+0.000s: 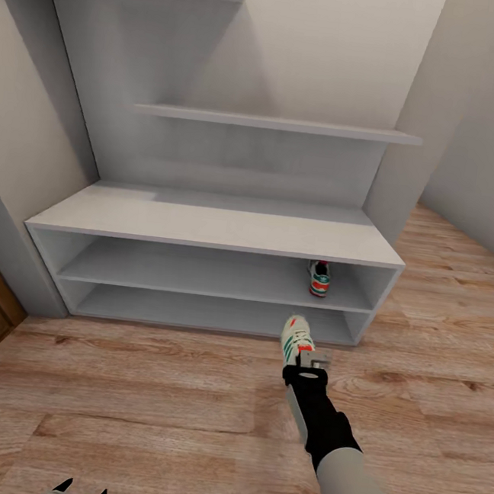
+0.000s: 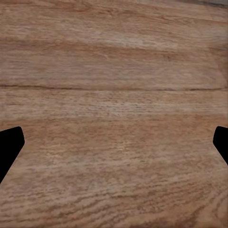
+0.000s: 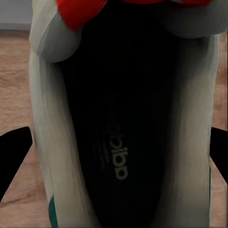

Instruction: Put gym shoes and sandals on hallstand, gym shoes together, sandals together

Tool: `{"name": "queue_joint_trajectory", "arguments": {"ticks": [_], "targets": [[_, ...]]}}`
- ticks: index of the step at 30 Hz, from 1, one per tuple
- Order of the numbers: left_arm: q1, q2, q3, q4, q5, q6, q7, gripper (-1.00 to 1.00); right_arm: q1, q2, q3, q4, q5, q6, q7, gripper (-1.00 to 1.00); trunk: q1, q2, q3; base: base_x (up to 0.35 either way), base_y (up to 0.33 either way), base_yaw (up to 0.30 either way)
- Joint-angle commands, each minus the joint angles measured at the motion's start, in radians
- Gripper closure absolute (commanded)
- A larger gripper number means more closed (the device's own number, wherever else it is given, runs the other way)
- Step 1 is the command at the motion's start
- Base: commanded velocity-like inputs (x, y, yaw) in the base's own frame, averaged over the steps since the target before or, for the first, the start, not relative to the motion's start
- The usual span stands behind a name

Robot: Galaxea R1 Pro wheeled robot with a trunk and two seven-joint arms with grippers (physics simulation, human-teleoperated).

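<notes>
Here, the right gripper (image 1: 305, 359) pinches the heel end of one gym shoe (image 1: 296, 337), its dark fingers (image 3: 13, 154) flanking the shoe's open collar in the right wrist view, where the black insole (image 3: 124, 142) and red tongue label (image 3: 78, 12) face the camera. In the head view the shoe hangs toe-forward at about five o'clock of the frame's centre, just in front of the hallstand (image 1: 218, 228), at about the level of its lower compartment (image 1: 209, 313). The second gym shoe (image 1: 319, 278) already sits in the upper compartment, near its right end, at roughly four o'clock from centre. The left gripper (image 1: 79, 493) hangs low at seven o'clock, its fingers (image 2: 10, 142) spread wide over bare corridor floor (image 2: 114, 95), holding nothing. No sandals are visible.

Risks, as I judge them: the held shoe sits lower than its mate's shelf, so pushing straight ahead could strike the shelf's front edge or put it in the lower compartment, away from its partner. A grip on the heel alone may let the toe droop and catch. Going in too far right could knock the placed shoe or hit the side wall.
</notes>
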Motion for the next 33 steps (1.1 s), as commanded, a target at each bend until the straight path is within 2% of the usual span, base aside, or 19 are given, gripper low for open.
{"name": "queue_joint_trajectory", "arguments": {"ticks": [1, 11, 16, 18, 23, 33], "targets": [[-0.001, 0.000, 0.005, 0.001, 0.004, 0.001, -0.010, -1.00, -0.006, 0.001, -0.003, -0.001, 0.008, 0.008, -0.006, 1.00, 0.000, 0.000, -0.001, 0.000, 0.000, 0.000], [-0.001, 0.000, 0.006, 0.001, 0.004, 0.000, -0.011, -1.00, -0.065, 0.001, -0.002, -0.003, 0.004, 0.010, -0.038, 1.00, 0.000, 0.000, -0.001, 0.000, 0.000, 0.000], [-0.001, -0.001, 0.006, 0.001, 0.004, 0.001, -0.010, -1.00, -0.072, 0.001, -0.002, -0.002, -0.033, 0.010, -0.039, 1.00, 0.000, 0.000, -0.001, 0.000, 0.000, 0.000], [-0.001, -0.002, 0.006, 0.001, 0.004, 0.001, -0.010, -1.00, -0.073, 0.001, -0.002, 0.001, -0.066, 0.010, -0.039, 1.00, 0.000, 0.000, -0.001, 0.000, 0.000, 0.000], [-0.001, -0.002, 0.006, 0.001, 0.004, 0.001, -0.010, -1.00, -0.074, 0.001, 0.001, 0.006, -0.117, 0.010, -0.039, 1.00, 0.000, 0.000, -0.001, 0.000, 0.000, 0.000], [-0.001, -0.002, 0.006, 0.001, 0.004, 0.001, -0.009, -1.00, -0.074, 0.001, 0.002, 0.005, -0.138, 0.010, -0.040, 1.00, 0.000, 0.000, -0.001, 0.000, 0.000, 0.000]]}}
